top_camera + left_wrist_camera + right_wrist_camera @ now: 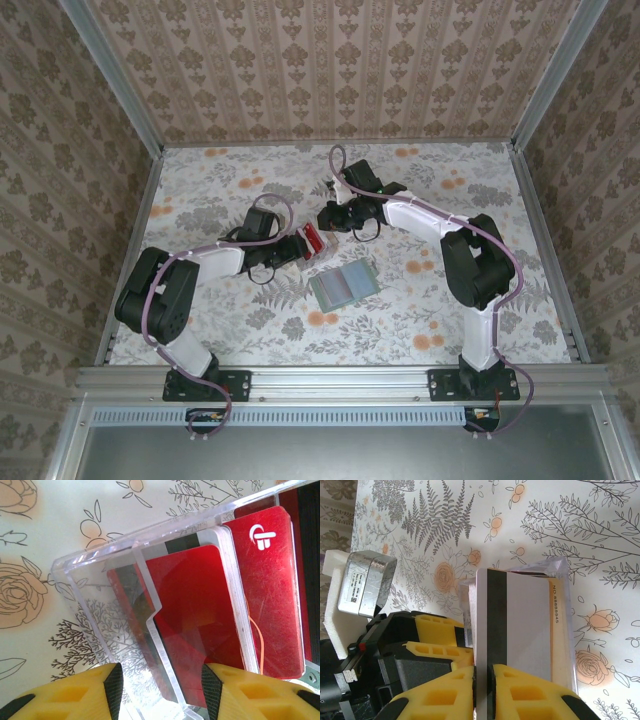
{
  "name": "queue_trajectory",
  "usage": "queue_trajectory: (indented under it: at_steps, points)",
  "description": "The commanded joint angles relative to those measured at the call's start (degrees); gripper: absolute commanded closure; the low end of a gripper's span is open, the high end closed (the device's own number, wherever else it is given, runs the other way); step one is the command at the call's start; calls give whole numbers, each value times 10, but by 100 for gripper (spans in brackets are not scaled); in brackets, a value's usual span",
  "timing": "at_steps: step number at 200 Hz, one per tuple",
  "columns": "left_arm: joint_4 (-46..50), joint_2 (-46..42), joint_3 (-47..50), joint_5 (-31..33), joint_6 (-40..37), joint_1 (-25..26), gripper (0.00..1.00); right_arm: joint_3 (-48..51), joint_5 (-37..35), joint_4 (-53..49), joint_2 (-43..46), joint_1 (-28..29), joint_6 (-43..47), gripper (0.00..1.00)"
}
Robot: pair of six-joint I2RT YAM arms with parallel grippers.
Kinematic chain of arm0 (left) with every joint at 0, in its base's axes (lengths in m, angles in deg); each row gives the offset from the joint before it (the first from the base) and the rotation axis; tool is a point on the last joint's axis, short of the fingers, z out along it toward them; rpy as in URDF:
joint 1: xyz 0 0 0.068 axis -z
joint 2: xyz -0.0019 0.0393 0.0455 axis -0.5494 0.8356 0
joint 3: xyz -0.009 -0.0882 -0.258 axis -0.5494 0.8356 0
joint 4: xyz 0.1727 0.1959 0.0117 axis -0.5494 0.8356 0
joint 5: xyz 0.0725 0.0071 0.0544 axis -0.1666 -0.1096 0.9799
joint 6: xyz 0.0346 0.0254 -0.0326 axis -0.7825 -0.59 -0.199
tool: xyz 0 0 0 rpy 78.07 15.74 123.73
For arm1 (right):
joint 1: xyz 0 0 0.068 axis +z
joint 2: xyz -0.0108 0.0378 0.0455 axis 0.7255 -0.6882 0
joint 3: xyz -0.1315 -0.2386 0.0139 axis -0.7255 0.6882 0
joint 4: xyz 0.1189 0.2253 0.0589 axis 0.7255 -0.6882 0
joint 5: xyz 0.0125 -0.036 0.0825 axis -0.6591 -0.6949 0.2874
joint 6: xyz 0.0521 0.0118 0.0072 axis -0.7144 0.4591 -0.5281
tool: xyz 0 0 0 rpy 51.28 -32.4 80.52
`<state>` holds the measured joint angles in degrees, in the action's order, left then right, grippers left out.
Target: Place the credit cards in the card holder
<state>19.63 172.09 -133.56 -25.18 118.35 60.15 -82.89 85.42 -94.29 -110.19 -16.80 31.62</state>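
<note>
A clear acrylic stand (145,587) holds several red credit cards (192,605), also seen as a red stack (313,241) at mid-table. My left gripper (161,692) is open, its yellow fingers straddling the stand's notched front panel and a red card. My right gripper (484,690) is slightly open at the edge of one credit card (530,625), white-backed with a black stripe, which still stands inside the stand (562,567). The left gripper's fingers (437,627) sit just left of that stack. The grey-green card holder (345,283) lies open and flat just in front of both grippers, its pale sleeves up.
The floral tablecloth (420,300) has free room right of the holder and on the far side. Metal frame rails (545,250) and wallpapered walls close in the table. Both arms (440,225) converge at the stand.
</note>
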Motion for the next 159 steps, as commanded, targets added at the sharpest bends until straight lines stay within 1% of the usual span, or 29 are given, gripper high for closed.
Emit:
queue_trajectory:
  at_steps: [1, 23, 45, 78, 135, 159]
  points:
    - [17, -5, -12, -2, -16, 12, 50, 4, 43, 10, 18, 6, -11, 85]
    - [18, -4, -13, -2, -16, 12, 50, 3, 44, 10, 17, 6, -11, 86]
    - [19, -3, -14, -2, -16, 13, 50, 4, 48, 10, 17, 5, -10, 93]
    - [22, -1, -17, -1, -17, 14, 50, 4, 49, 10, 18, 3, -11, 93]
    - [23, 0, -18, 1, -18, 15, 50, 13, 57, 19, 25, -6, -15, 100]
    - [24, -1, -16, 2, -19, 15, 50, 20, 56, 20, 30, -10, -15, 100]
